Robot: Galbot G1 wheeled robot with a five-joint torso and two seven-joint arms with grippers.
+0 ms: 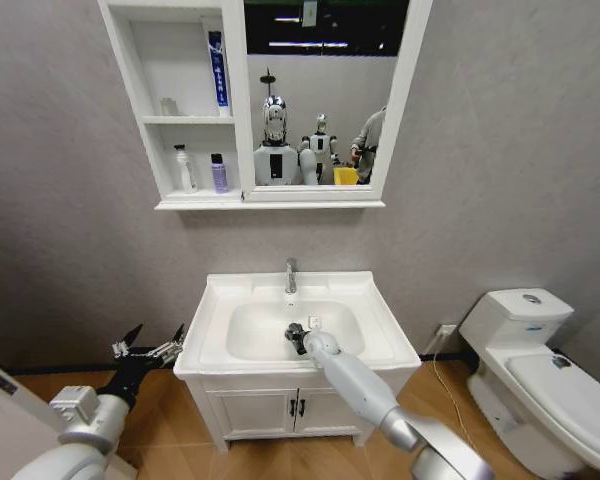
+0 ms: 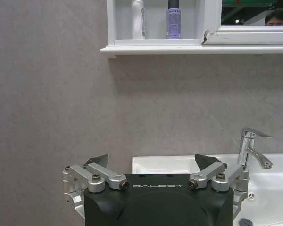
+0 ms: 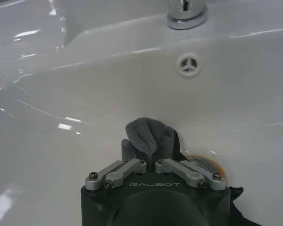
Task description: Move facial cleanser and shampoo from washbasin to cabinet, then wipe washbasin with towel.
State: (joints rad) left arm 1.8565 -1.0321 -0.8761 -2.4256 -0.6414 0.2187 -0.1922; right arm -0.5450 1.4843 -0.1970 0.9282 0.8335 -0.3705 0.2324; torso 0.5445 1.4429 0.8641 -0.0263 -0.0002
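Observation:
My right gripper [image 1: 298, 338] reaches down into the bowl of the white washbasin [image 1: 215, 300], below the chrome tap [image 1: 291, 275]. It is shut on the dark grey towel [image 3: 148, 136], which bunches up past its fingertips and presses on the bowl beside the drain [image 3: 205, 162]. My left gripper [image 1: 152, 342] hangs open and holds nothing, left of the basin and level with its rim; the left wrist view shows it [image 2: 152, 162] facing the wall. On the lowest shelf of the cabinet [image 1: 145, 120] stand a white bottle [image 1: 184, 168] and a purple bottle [image 1: 219, 173]; I cannot tell which is cleanser and which shampoo.
A white toilet [image 1: 540, 350] stands to the right, with a wall socket and cable [image 1: 445, 330] between it and the basin. A two-door cupboard [image 1: 290, 405] sits under the basin. A blue-and-white tube [image 1: 217, 68] and a small glass [image 1: 168, 106] occupy the top shelf.

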